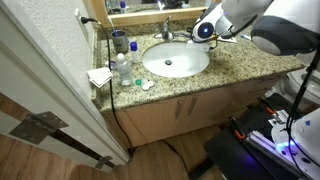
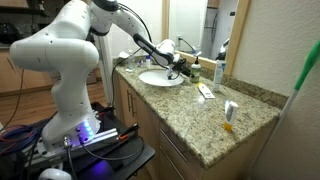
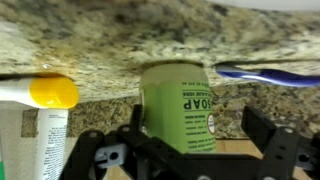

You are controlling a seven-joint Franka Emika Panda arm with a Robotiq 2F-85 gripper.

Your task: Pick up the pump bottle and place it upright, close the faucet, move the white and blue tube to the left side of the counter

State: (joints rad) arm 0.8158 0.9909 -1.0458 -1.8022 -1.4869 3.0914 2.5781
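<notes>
Your hand point(image 3: 175, 138) is open. In the wrist view its two dark fingers point(image 3: 262, 135) stand wide on either side of the pump bottle point(image 3: 180, 100), with a clear gap between the right finger and the bottle. Nothing is gripped.

The bottle sits closer to the left finger. Its light-green body runs straight up the picture, with the word SOAP printed along it. Its pump top is not visible here, so you cannot tell from this view alone whether it is truly upright.

Toward the right edge of the wrist view, a blue toothbrush point(image 3: 265, 72) lies on the speckled granite just beyond the bottle. On the opposite side, at the left edge, a white tube with a yellow cap point(image 3: 50, 92) lies near the bottle but apart from it.

In both exterior views the hand point(image 1: 205, 30) point(image 2: 182, 66) hangs low over the back of the counter point(image 1: 250, 62) point(image 2: 215, 125). It is just beside the oval white sink point(image 1: 175, 60) and near the chrome faucet point(image 1: 167, 32). The white arm point(image 2: 70, 50) reaches across to it from the side of the vanity. The frames are too small to show how the faucet handles are set.

At the far end of the counter from the hand stand a clear water bottle point(image 1: 122, 68) and a dark cup point(image 1: 120, 42), with a white cloth point(image 1: 100, 76) at the edge.
</notes>
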